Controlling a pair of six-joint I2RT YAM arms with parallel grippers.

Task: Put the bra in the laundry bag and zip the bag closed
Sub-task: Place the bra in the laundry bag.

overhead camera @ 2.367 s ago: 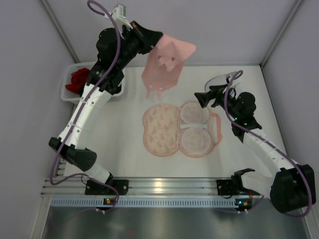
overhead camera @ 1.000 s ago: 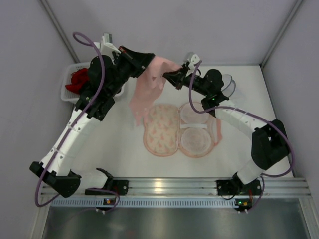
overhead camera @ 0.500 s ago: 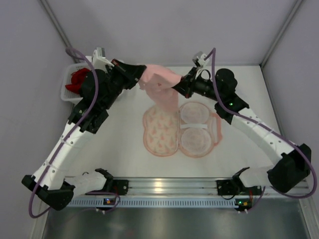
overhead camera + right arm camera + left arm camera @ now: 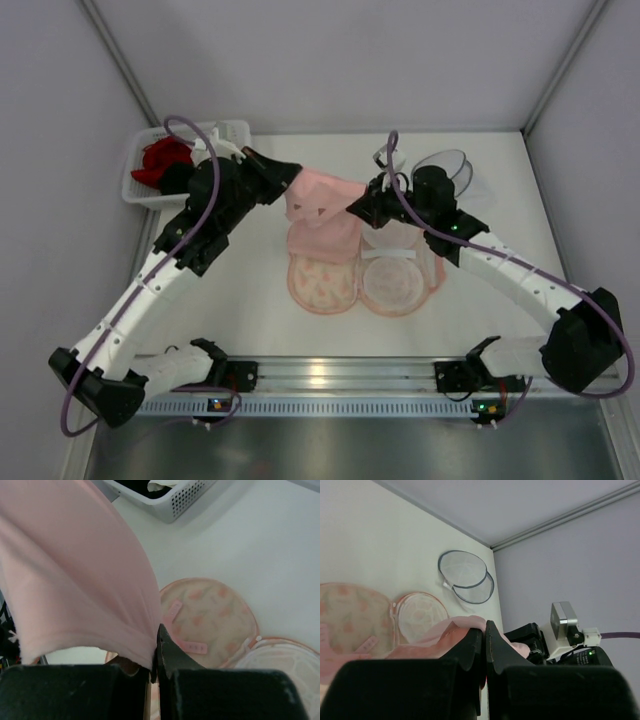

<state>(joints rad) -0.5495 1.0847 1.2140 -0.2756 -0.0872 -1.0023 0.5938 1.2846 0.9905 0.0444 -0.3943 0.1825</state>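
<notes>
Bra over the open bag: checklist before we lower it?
1. The left gripper shut on the bra: ok.
2. The right gripper shut on the bra: ok.
3. The laundry bag unzipped, both halves flat: ok.
4. The bra hangs over the bag's far edge: ok.
5. Straps clear of the zip rim: cannot tell.
6. The bra inside the bag: not ok.

No legible writing in any view: no text, brand, number or sign can be read. A small white tag [image 4: 446, 583] hangs at the edge of the round mesh pouch [image 4: 464, 570] by the back wall, too small to read. Two pink tabs [image 4: 192, 645] on the bra are too blurred to show any print.
</notes>
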